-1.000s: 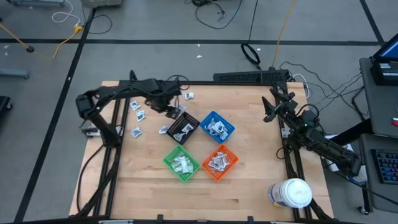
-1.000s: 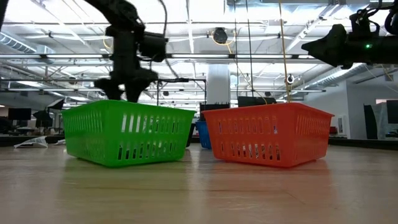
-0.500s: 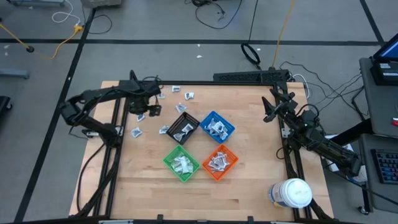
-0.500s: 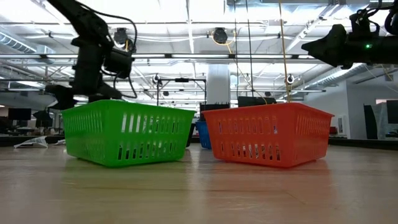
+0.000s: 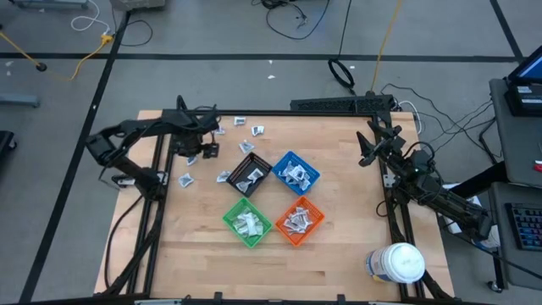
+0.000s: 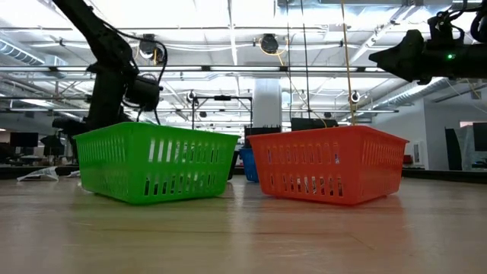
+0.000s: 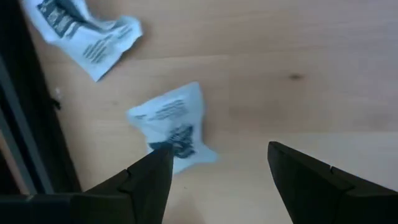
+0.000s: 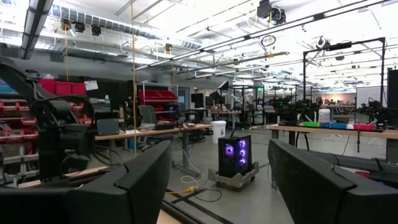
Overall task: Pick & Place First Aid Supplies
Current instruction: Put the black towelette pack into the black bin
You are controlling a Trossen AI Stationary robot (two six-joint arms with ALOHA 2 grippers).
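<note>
Moved: left pincer (image 7: 217, 180) has left the air above the black bin (image 5: 250, 174) and gone to the loose packets near the surface's far-left corner, now low over them.
Left pincer state: fingers spread, nothing between them; one dark finger (image 7: 152, 177) overlaps the edge of a white printed packet (image 7: 171, 124) lying flat on the wood.
Meaning for the task: likely one item delivered, next pick lining up; the packet sits off to one finger's side, not centred, so a small shift seems needed before closing.
Nearby supplies: a second crumpled packet (image 7: 87, 31) lies just beside the first; more packets (image 5: 187, 179) are scattered along the far-left part of the surface.
Bins: black, blue (image 5: 295, 173), green (image 5: 246, 222) and orange (image 5: 298, 219), clustered mid-surface, each already holding white packets.
Obstacles: dark frame rail (image 7: 31, 124) runs close to the target packet; the neighbouring packet could get caught in the grasp.
Right pincer (image 5: 366, 148): released wide, empty, waiting high near the far-right edge.
Jar (image 5: 398, 263): white, near-right corner, well apart.
</note>
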